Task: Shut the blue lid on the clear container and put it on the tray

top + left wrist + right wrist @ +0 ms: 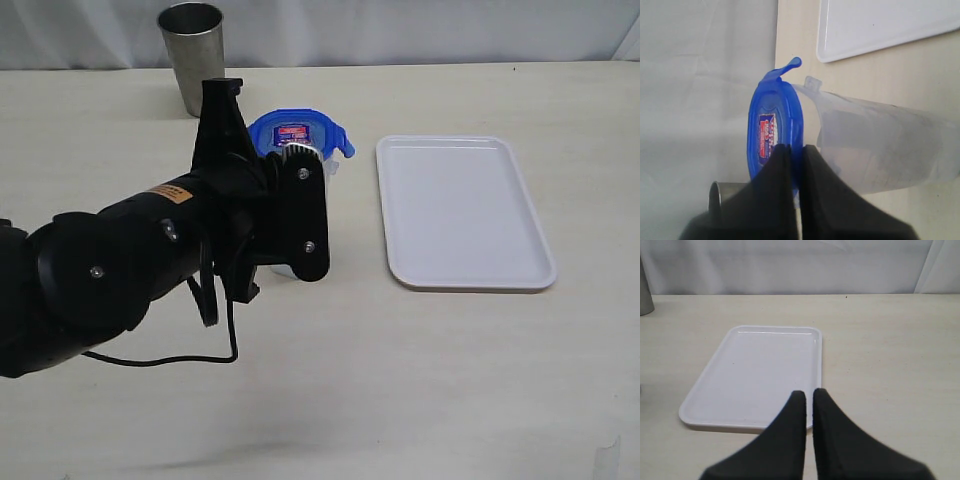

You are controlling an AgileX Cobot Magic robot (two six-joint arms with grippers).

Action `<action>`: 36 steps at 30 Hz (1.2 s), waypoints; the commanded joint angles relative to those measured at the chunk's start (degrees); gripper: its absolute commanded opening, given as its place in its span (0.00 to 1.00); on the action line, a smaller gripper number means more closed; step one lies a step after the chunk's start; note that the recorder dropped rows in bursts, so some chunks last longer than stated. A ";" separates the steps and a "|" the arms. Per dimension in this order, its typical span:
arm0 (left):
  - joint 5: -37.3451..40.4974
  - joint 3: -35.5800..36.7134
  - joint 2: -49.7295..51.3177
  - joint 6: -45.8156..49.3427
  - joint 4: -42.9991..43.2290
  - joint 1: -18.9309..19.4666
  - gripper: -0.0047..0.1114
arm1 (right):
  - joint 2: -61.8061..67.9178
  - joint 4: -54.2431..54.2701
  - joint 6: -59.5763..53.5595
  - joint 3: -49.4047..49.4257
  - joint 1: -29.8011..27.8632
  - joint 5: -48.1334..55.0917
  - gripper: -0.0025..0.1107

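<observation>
**At the rim of the blue lid (771,127), the left gripper (796,148) pinches**

Two black fingers (780,170) of the left gripper are almost together, with a thin edge of the lid caught between them. The lid sits on the mouth of the clear container (880,145), sticker side up. One snap tab at the lid's edge sticks out, unlatched. The other tabs cannot be made out.

The container stands upright on the table (400,380), mostly hidden in the outside view behind the left arm. It is beside the tray (462,210) and not touching it. The white tray has nothing on it.

The right gripper (806,394) hangs over the table near the tray's edge, fingers pressed shut and holding nothing.

The lid-closing step looks to be in hand, and the container has not yet been moved. The next move probably calls for pushing the loose tab down until the lid sits flat. After that, the gripper needs a firmer hold on the container's body for the short carry sideways to the tray. A grip on the lid's rim alone could pull the lid off.

The table is pale, wood-grained and matte. A metal cup (192,50) stands behind the container, near a white curtain (420,30) along the back.
</observation>
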 commanded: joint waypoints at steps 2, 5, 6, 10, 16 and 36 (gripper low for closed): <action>0.01 0.22 -0.34 1.81 0.13 -0.49 0.04 | -0.25 -0.48 0.02 0.11 -0.34 -0.11 0.07; -0.10 0.22 -0.34 1.81 -0.33 -0.49 0.04 | -0.25 -0.48 0.02 0.11 -0.34 -0.11 0.07; -0.10 0.22 -0.34 1.81 -0.66 -0.49 0.04 | -0.25 -0.48 0.02 0.11 -0.34 -0.11 0.07; -0.21 0.22 -0.34 1.81 -1.02 -0.49 0.04 | -0.25 -0.48 0.02 0.11 -0.34 -0.11 0.07; 0.07 0.22 -0.92 1.81 -0.53 -0.49 0.04 | -0.25 -0.48 0.02 0.11 -0.34 -0.11 0.07; 3.00 0.33 -2.67 1.81 -3.72 -0.49 0.04 | -0.25 -0.48 0.02 0.11 -0.34 -0.11 0.07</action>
